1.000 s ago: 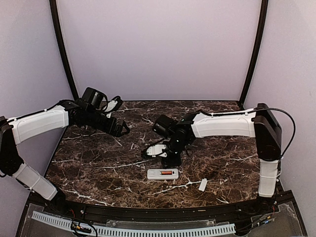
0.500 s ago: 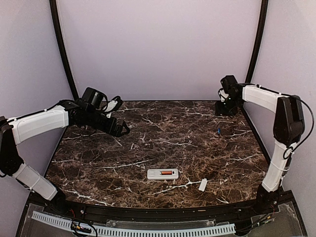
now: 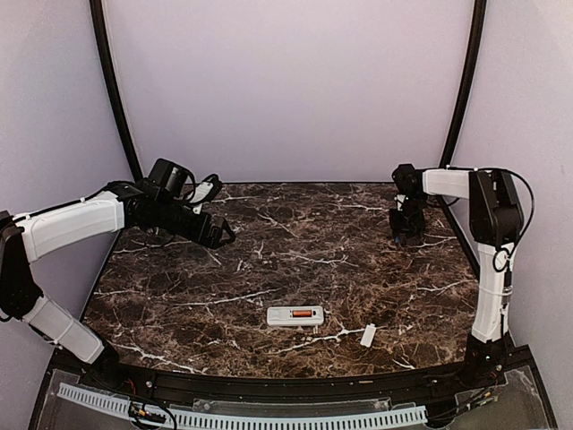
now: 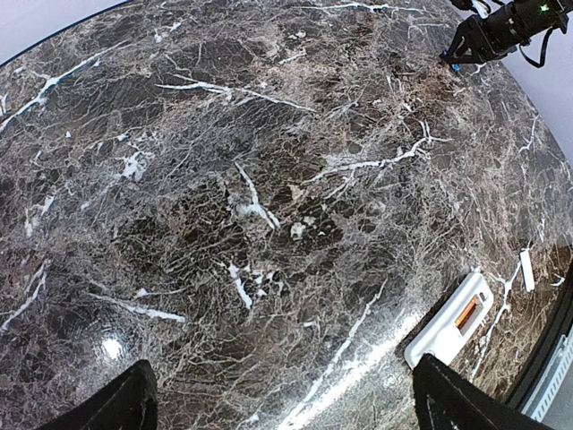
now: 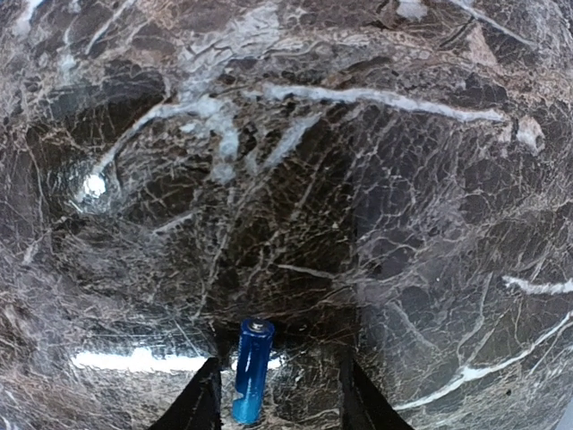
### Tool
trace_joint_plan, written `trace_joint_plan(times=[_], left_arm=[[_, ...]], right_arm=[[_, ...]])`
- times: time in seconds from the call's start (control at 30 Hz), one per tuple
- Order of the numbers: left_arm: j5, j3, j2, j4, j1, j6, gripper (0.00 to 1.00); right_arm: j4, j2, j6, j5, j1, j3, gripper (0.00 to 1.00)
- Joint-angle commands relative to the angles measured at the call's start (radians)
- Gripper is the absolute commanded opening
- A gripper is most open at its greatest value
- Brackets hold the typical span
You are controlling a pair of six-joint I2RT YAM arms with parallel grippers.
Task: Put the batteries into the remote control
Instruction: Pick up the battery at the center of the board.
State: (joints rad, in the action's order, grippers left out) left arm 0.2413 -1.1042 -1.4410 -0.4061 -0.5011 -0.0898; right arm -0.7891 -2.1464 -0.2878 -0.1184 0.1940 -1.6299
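Dark marble table (image 3: pixel 269 269), veined in white, fills the space between pale purple walls. Nearest the arms' bases lies the remote control (image 3: pixel 295 315), bay side up, with a seated battery (image 3: pixel 304 314) showing orange-red in it. The small white cover (image 3: pixel 368 335) rests near it to the right, apart from it. Farther back on the left, the left gripper (image 3: pixel 222 235) hangs above bare marble with its fingers spread wide and nothing between them. Farthest, by the right rear edge, the right gripper (image 5: pixel 279 396) is down over the loose battery (image 5: pixel 252 369). This battery lies on the table between the fingers, closer to one of them; the fingers stand partly apart and do not appear to clamp it. To pick it up well, I judge the gripper should centre the battery, close across its width and lift straight. Nothing blocks the route to the remote control, though the cover lies near the bay.
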Motion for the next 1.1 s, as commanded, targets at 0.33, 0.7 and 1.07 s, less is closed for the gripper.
trace_joint_plan(times=[0.33, 0.7, 1.07], left_arm=[[-0.006, 0.001, 0.024, -0.021, 0.007, 0.014, 0.99], [-0.013, 0.002, 0.033, -0.018, 0.007, 0.014, 0.99], [-0.036, 0.031, 0.1, 0.032, 0.007, 0.002, 0.98]], right_arm=[[-0.003, -0.039, 0.009, 0.048, -0.001, 0.002, 0.06], [0.034, 0.068, 0.029, 0.114, 0.002, 0.081, 0.0], [0.096, 0.345, 0.002, 0.135, 0.126, 0.211, 0.0]])
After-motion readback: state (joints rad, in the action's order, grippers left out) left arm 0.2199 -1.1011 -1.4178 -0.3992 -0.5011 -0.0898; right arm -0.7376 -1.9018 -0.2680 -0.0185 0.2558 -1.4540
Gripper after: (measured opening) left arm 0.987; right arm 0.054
